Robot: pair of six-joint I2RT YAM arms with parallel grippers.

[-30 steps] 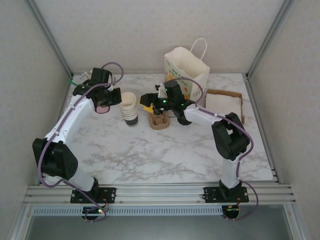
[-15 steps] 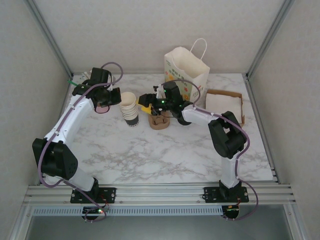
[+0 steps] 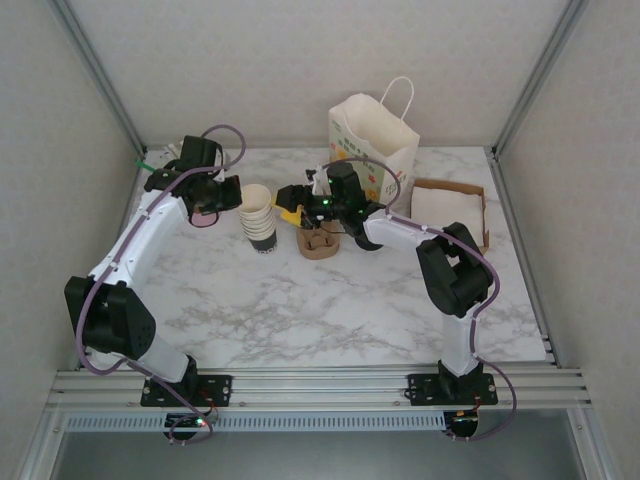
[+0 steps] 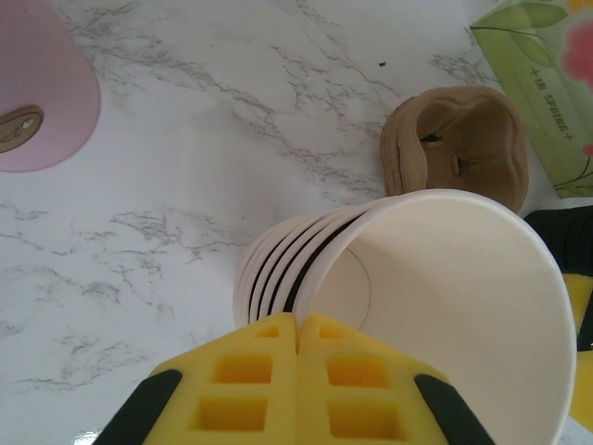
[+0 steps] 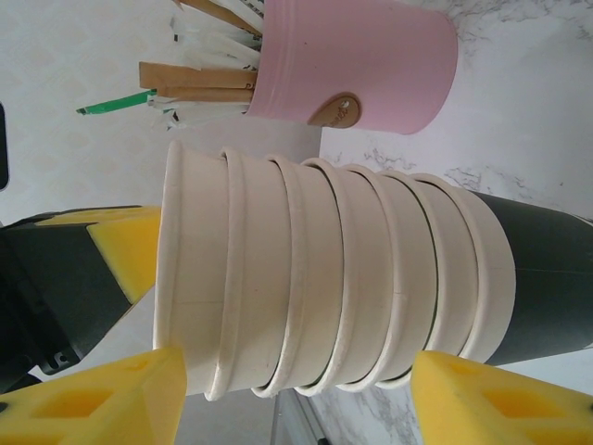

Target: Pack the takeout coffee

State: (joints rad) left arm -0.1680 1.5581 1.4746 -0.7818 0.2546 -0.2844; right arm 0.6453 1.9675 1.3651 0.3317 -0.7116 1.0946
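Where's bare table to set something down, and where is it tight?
Widest bare patch: the near half of the table, in front of the cup stack and brown carrier. A smaller strip lies behind the stack, left of the bag. Crowded: the row from pink holder to bag.

Your widest free room is the near half of the bench [image 3: 330, 310], bare marble from the arm bases up to the things at the back. There the stack of cups [image 3: 258, 218] fills the gap between your two tools. The left tool [image 3: 222, 194], pads pressed together, sits just beside its rim, and the right tool [image 3: 292, 213] has its fingers spread with the stack in front of them. The pink holder [image 5: 361, 65] blocks the stack's left side and the brown carrier [image 3: 320, 244] crowds its right. The paper bag [image 3: 372, 140] and cardboard tray [image 3: 448, 205] wall off the back right.
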